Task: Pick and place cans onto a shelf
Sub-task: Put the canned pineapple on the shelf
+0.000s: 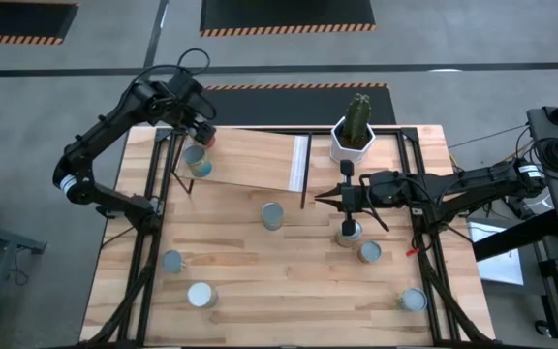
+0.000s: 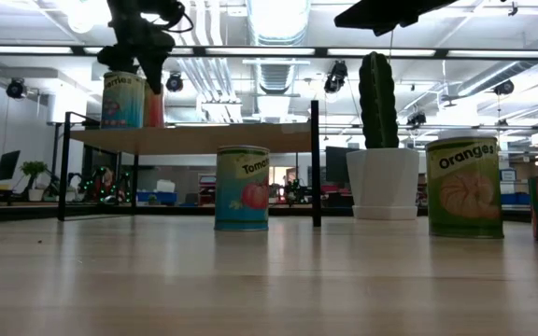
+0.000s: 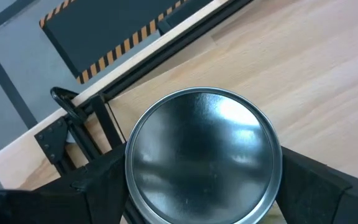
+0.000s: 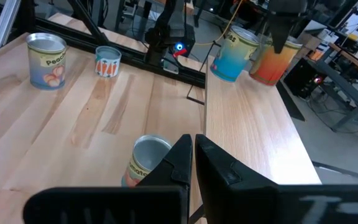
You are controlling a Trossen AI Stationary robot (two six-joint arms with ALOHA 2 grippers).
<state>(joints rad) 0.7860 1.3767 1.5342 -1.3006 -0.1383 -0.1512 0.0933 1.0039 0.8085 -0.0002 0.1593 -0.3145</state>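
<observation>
So far two cans (image 1: 198, 161) stand at the shelf's (image 1: 250, 160) left end, the wide left gripper (image 1: 202, 137) straddling the orange one, while six wait on the counter (image 1: 289, 281) near the closed, empty right gripper (image 1: 324, 199).

Left gripper (image 1: 204, 136) spread wide, right gripper (image 1: 324, 198) closed.

I count eight cans (image 1: 273, 216), one shelf (image 1: 250, 160), one potted cactus (image 1: 356, 126) and my two arms.
</observation>
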